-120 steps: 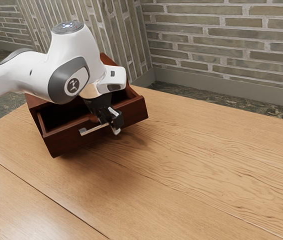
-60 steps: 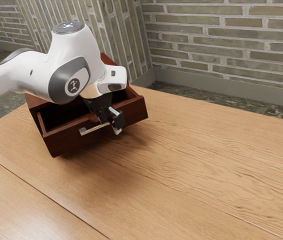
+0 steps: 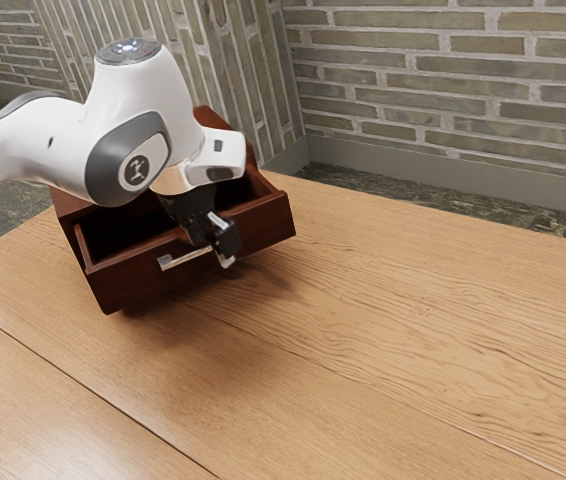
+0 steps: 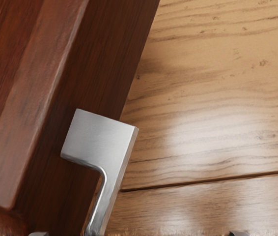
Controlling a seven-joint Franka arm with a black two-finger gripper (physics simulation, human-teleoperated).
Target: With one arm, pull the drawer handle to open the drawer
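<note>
One white arm (image 3: 63,150) reaches in from the exterior view's left over the wooden drawer (image 3: 138,277), which sits pulled out near the left end of the table (image 3: 413,340). The metal handle (image 3: 183,258) runs along the drawer's front. The gripper (image 3: 221,246) is at its right end, with the fingers looking spread and the handle loose between them. A brick wall (image 3: 443,80) stands behind on the right.

Wooden table (image 3: 413,330), grey brick wall (image 3: 443,70) behind, dark stone floor (image 3: 553,220)

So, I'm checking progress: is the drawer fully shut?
No, the drawer stands pulled out, with its dark open interior showing behind the front that carries the metal handle.
</note>
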